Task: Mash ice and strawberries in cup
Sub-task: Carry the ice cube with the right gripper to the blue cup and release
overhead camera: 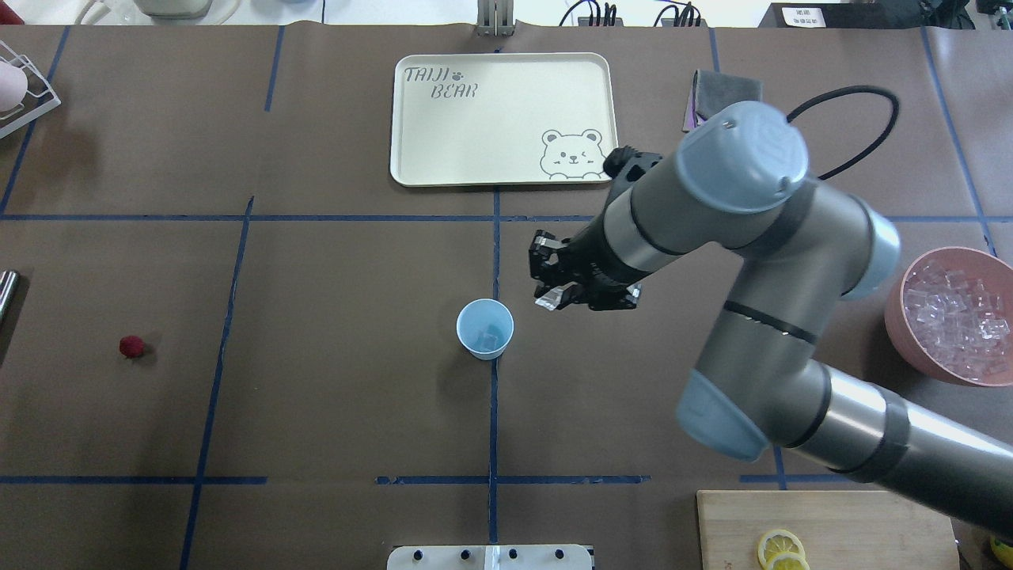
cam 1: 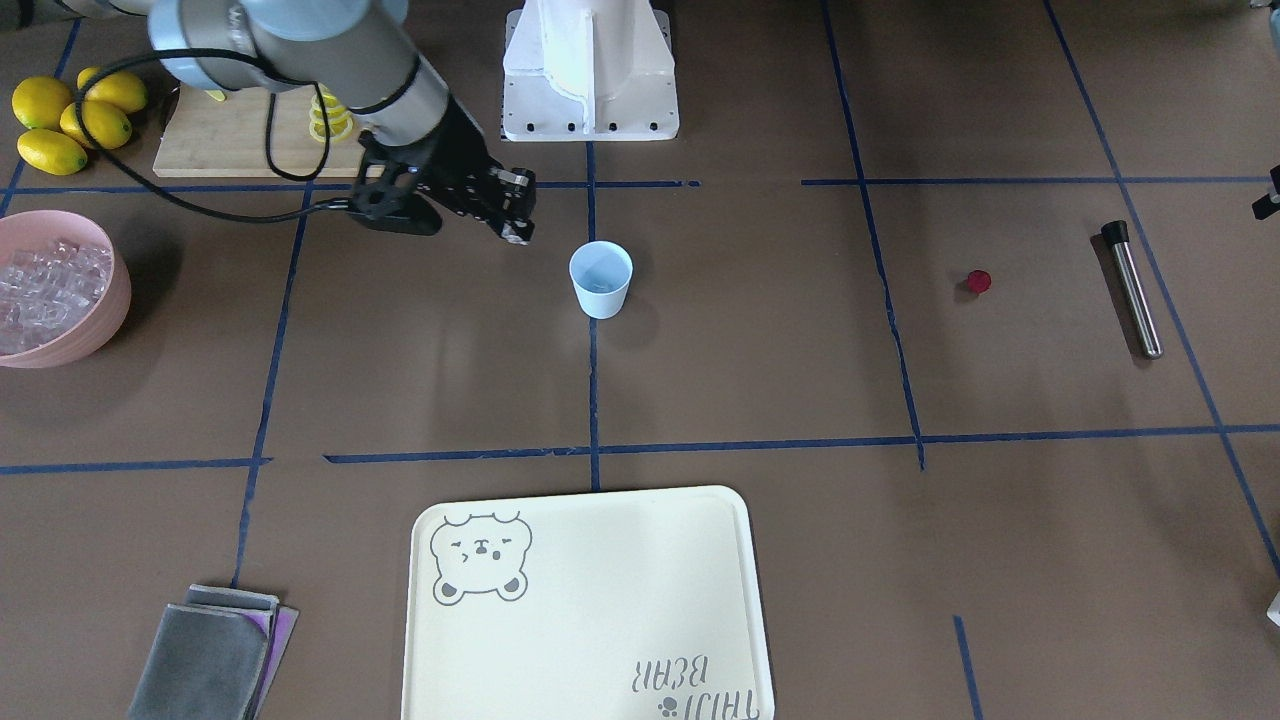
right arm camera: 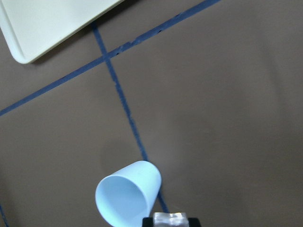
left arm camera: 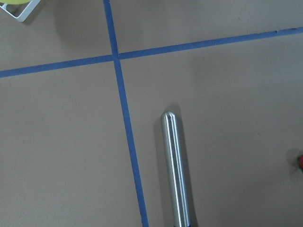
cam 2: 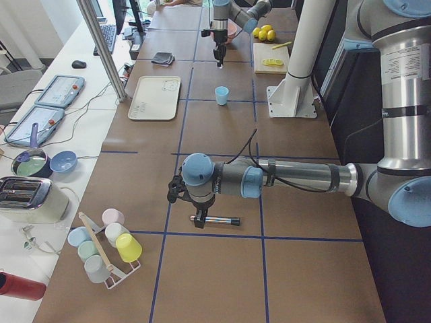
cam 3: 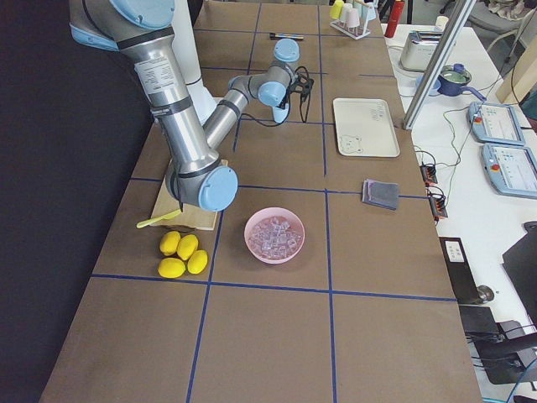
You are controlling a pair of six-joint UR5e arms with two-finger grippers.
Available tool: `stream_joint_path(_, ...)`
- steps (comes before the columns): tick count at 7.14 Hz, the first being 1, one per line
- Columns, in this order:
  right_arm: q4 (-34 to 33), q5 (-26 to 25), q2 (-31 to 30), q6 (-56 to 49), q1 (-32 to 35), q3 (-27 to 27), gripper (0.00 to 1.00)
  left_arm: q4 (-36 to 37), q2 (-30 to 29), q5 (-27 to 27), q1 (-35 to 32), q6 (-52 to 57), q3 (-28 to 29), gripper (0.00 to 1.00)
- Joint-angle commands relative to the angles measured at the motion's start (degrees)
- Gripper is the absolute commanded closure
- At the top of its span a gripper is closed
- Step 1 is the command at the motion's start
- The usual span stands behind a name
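The pale blue cup (cam 1: 601, 280) stands upright at the table's middle, also seen from overhead (overhead camera: 484, 329); faint clear ice shapes show inside it. My right gripper (overhead camera: 550, 297) hovers just right of the cup, shut on a clear ice cube (right arm camera: 169, 218); the cup (right arm camera: 128, 196) lies just ahead of it. More ice (overhead camera: 957, 317) fills the pink bowl (overhead camera: 902, 317). The small red strawberry (overhead camera: 132, 346) lies on the table far left. My left gripper (cam 2: 195, 208) hangs over a metal muddler (left arm camera: 175, 170); I cannot tell whether it is open.
A cream bear tray (overhead camera: 475, 134) lies beyond the cup. A cutting board (cam 1: 230, 140) with lemon slices and whole lemons (cam 1: 70, 120) sit by the bowl. Grey cloths (cam 1: 215, 655) lie near the tray. A rack of cups (cam 2: 108, 249) stands at the left end.
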Motion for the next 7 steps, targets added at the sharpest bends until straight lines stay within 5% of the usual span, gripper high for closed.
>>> stream_joint_path(1, 0.05, -6.91, 6.18, 2.09, -5.13, -6.48, 0.97, -0.02, -0.01, 0.0, 0.0, -0.01, 0.0, 0.0)
stream_joint_path(2, 0.05, -7.2, 6.38, 2.09, -5.58, -7.03, 0.96, -0.02, 0.08, 0.0, 0.0, -0.01, -0.08, 0.0)
stream_joint_path(3, 0.05, -7.2, 6.38, 1.91, -5.59, -8.08, 0.84, -0.1, 0.08, -0.09, 0.0, -0.01, -0.09, 0.0)
stream_joint_path(4, 0.05, -7.2, 6.55, 1.91, -5.67, -8.78, 0.14, -0.02, -0.01, 0.0, 0.0, -0.01, 0.0, 0.0)
stream_joint_path(5, 0.05, -7.2, 6.73, 2.0, -5.59, -8.88, 0.01, -0.02, -0.01, 0.0, 0.0, 0.08, 0.09, 0.0)
stream_joint_path(7, 0.22, -7.2, 6.73, 2.44, -5.15, -8.7, 0.01, -0.02, -0.01, 0.0, 0.0, 0.08, 0.0, 0.0)
